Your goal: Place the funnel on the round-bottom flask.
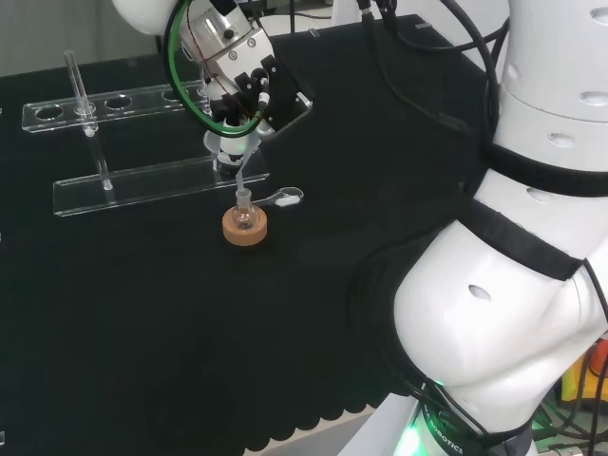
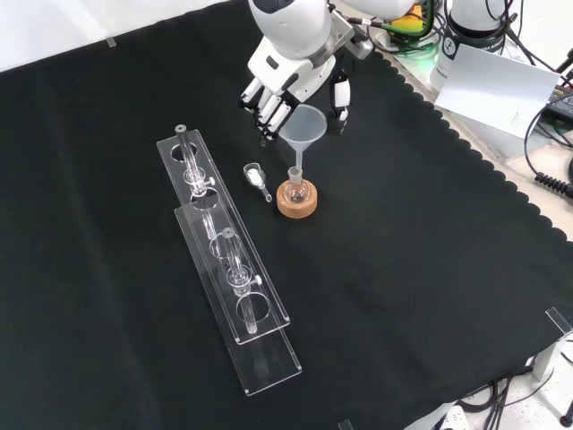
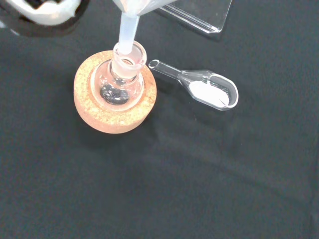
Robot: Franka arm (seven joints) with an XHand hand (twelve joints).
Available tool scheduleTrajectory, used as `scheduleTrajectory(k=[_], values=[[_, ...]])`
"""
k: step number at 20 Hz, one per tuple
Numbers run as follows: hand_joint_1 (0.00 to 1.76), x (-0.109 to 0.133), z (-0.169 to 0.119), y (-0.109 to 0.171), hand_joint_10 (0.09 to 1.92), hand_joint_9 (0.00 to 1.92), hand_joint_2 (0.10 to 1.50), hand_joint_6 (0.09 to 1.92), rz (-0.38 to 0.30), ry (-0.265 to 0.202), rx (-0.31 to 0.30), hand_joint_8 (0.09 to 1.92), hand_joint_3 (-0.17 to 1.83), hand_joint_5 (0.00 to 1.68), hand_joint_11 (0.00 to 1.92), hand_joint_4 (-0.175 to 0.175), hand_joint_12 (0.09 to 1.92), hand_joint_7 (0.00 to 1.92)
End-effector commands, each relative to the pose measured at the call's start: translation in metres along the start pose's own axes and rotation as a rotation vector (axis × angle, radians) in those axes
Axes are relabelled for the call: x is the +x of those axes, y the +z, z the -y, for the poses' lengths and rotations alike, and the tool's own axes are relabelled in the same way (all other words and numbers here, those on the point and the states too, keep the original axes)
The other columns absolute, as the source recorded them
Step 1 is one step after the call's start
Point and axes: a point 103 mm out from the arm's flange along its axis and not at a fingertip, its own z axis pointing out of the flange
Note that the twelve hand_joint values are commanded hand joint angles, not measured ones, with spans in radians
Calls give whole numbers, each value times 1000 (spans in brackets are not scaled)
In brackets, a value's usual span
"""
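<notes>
A clear funnel (image 2: 305, 124) hangs between the fingers (image 2: 269, 109) and thumb of the hand (image 2: 288, 67), which is shut on its cone. Its stem (image 3: 126, 31) leans a little and its tip sits inside the neck of the small round-bottom flask (image 3: 121, 82). The flask stands upright in a cork ring (image 3: 94, 112). In the head view the hand (image 1: 242, 71) is directly above the funnel (image 1: 233, 152), and the flask (image 1: 244, 201) rests in its cork ring (image 1: 245, 231) just below. The front view shows the flask (image 2: 295, 177) on the ring (image 2: 296, 201).
A clear scoop with white powder (image 3: 209, 90) lies beside the cork ring, also visible as the scoop (image 2: 257, 177). One long clear two-level rack stands to the left in the front view, with a few glass tubes in it. One tube (image 1: 78, 85) stands in the far half of the rack.
</notes>
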Motion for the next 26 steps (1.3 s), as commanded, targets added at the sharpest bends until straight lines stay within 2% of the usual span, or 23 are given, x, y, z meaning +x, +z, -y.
scheduleTrajectory(k=[1, 19, 26], values=[[764, 0, -3, 3, 716, 662, 687, 506, 13, -3, -6, 812, 511, 432, 106, -47, 1403, 325], [763, -3, -13, 15, 718, 661, 688, 504, 8, -5, 2, 811, 518, 434, 106, -48, 1402, 324], [762, 5, -13, 13, 718, 658, 688, 502, 13, -1, 5, 810, 519, 432, 106, -48, 1402, 320]])
